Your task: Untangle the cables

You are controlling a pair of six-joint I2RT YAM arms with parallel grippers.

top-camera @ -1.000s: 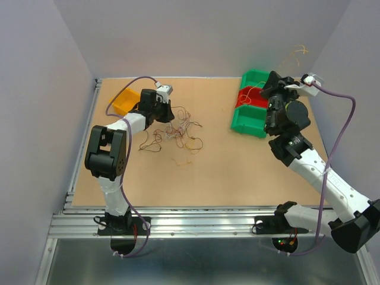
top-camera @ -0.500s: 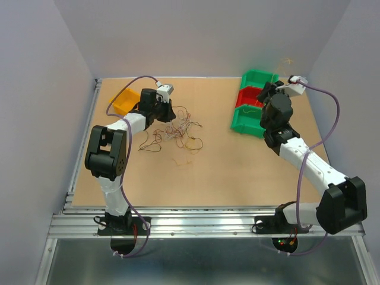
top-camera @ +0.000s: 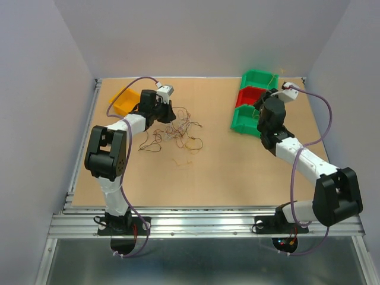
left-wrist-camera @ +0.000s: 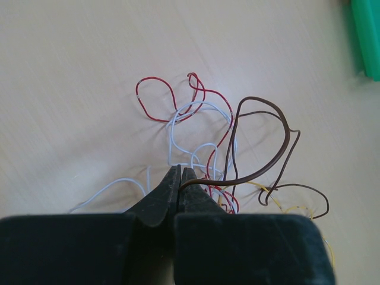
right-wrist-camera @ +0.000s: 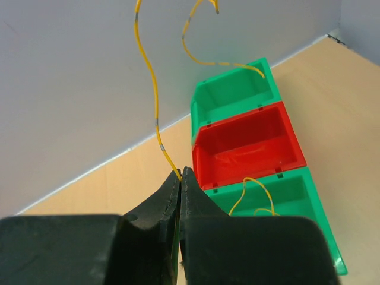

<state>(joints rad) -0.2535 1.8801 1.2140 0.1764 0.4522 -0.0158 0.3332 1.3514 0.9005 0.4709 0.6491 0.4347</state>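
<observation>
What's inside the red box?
Nothing shows inside the red box, only its shiny bare floor. Its near wall hides a strip of floor.

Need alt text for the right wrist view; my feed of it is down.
The right end effector is shut on a thin yellow wire that rises and curls out of frame. Behind it sits a red bin between a far green bin and a near green bin, in front of which a yellow loop hangs.
</observation>
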